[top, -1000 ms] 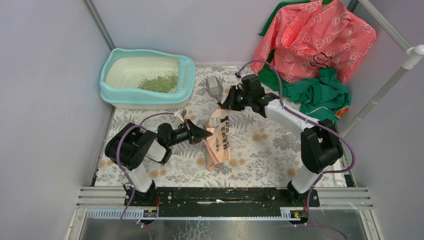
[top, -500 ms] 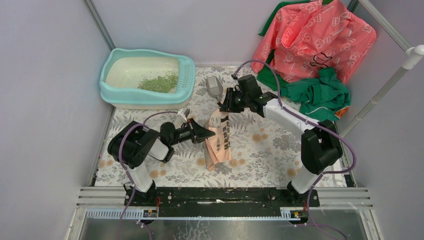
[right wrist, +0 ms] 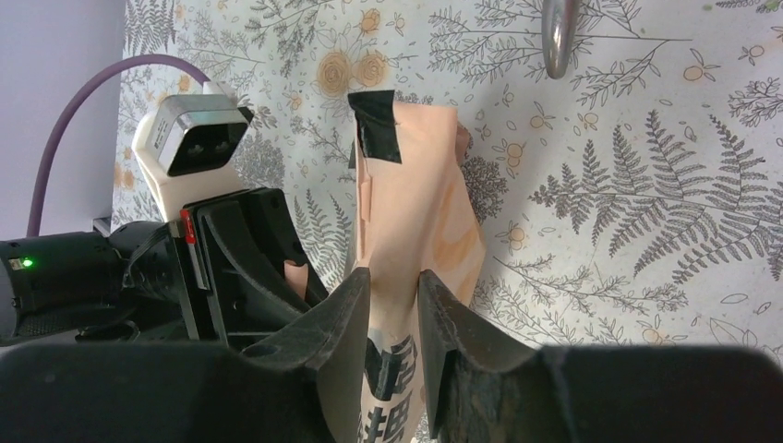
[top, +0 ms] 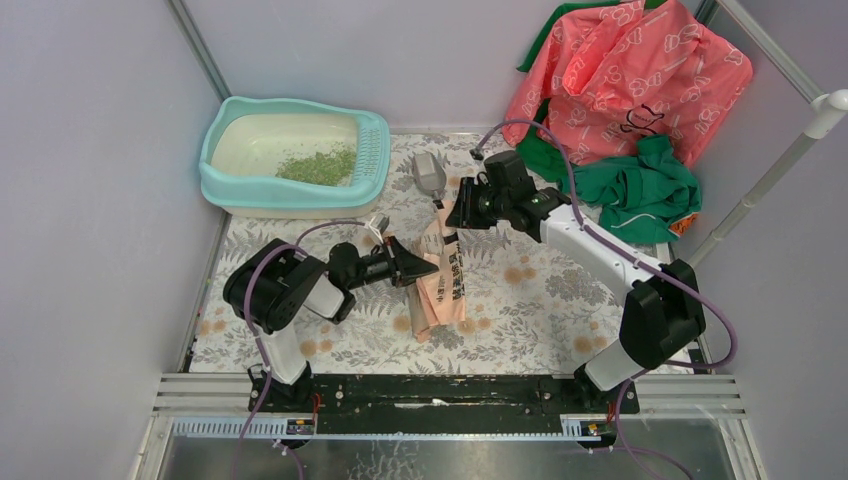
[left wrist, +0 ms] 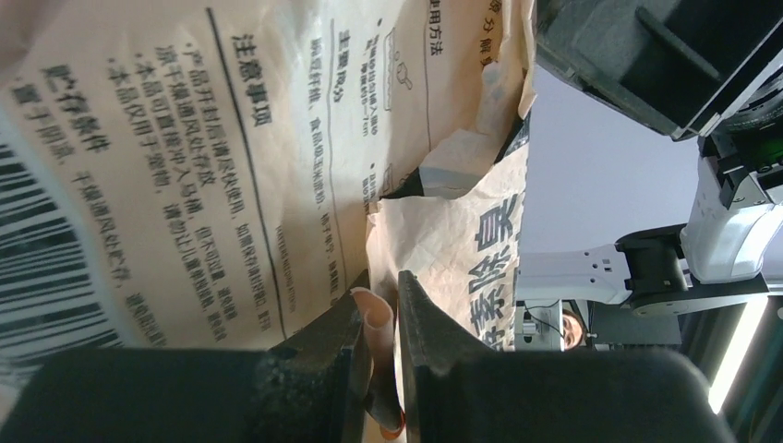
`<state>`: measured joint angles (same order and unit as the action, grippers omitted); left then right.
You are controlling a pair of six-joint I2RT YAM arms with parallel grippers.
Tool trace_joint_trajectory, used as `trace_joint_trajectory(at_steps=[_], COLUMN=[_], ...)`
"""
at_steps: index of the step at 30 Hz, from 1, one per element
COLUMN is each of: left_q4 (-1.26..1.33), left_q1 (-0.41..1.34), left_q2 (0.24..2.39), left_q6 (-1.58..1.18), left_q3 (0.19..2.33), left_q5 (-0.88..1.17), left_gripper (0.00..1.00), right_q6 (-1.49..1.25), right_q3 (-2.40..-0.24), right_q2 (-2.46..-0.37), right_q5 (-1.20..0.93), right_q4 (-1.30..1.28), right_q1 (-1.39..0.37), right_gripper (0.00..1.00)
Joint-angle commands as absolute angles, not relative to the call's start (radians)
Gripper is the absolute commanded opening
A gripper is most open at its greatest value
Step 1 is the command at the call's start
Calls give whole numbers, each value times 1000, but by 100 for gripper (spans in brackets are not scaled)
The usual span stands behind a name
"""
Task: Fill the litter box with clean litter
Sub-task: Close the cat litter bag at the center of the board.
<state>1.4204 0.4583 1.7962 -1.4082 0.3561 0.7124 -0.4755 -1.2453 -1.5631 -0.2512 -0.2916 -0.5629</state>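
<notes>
Top external: right claw (top: 452, 216) hides bag (top: 441, 285) top.

Twin black-and-white arms
The left arm (top: 285, 290) and right arm (top: 590, 240) share purple cables (top: 520, 123), black fingers (right wrist: 337, 323) and one green light (right wrist: 22, 263).

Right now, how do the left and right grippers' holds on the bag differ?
The left gripper pinches the bag at its left side edge; the right gripper is part open around it near its far end, by the grey scoop. The left arm is folded close to its base; the right arm stretches far across the table. Only the left is shut on the bag.
</notes>
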Motion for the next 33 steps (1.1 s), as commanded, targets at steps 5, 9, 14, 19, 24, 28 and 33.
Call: trace_joint_trajectory(at_steps=[5, 9, 14, 19, 24, 28, 33], left_q4=[1456, 1456, 1444, 1456, 1469, 1485, 1488], left_q1=[485, 486, 490, 498, 502, 501, 503], left_q2=[1805, 1798, 1790, 1803, 1812, 1817, 1823], left_q6=[-1397, -1397, -1393, -1398, -1402, -1407, -1407], left_q3=[387, 380, 380, 387, 380, 374, 375], left_q5=[699, 696, 691, 690, 689, 687, 685], left_gripper=[22, 22, 22, 22, 22, 22, 22], right_q6=[-457, -456, -452, -447, -448, -445, -441], right_q3=[-1232, -1232, -1234, -1230, -1230, -1233, -1235], right_q2=[-1539, -1551, -1558, -1566, -1572, -1567, -1556], right_q5=[-251, -250, -250, -248, -250, -244, -249], right_q4=[-318, -319, -326, -324, -318, -320, -336], right_q1=[-592, -597, -601, -604, -606, -605, -606], right_gripper=[34, 36, 37, 26, 9, 0, 31])
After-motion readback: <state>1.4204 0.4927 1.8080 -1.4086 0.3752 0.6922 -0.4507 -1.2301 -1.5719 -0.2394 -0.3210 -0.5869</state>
